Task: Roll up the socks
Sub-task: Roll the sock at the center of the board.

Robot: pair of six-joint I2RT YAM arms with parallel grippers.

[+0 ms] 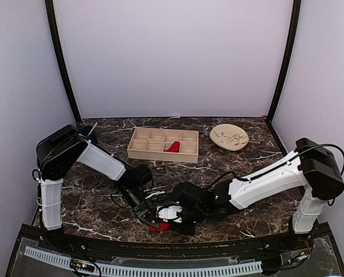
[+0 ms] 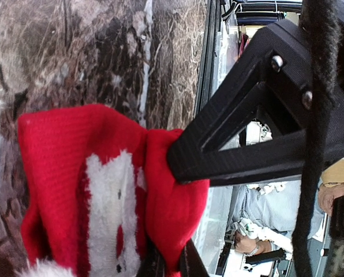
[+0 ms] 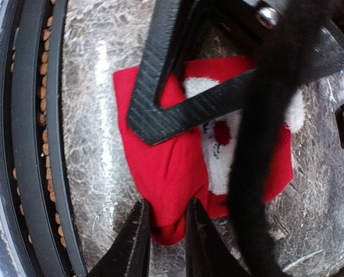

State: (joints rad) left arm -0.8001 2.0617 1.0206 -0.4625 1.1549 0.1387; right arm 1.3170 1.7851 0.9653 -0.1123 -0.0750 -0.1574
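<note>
One red sock (image 1: 159, 227) with a white patch lies bunched on the marble near the table's front edge. Both grippers meet over it. My left gripper (image 2: 171, 262) is shut on a fold of its red fabric beside the white patch (image 2: 105, 208). My right gripper (image 3: 163, 231) is closing on another red fold of the same sock (image 3: 172, 173), the cloth filling the gap between its fingers. From above, the left gripper (image 1: 149, 217) and right gripper (image 1: 172, 216) sit side by side, hiding most of the sock. A second red sock (image 1: 172, 148) rests in the wooden tray (image 1: 138, 152).
A beige plate (image 1: 229, 137) lies at the back right. A dark bowl (image 1: 90, 132) sits at the back left behind my left arm. The black rail of the table's front edge (image 3: 30, 144) runs just beside the sock.
</note>
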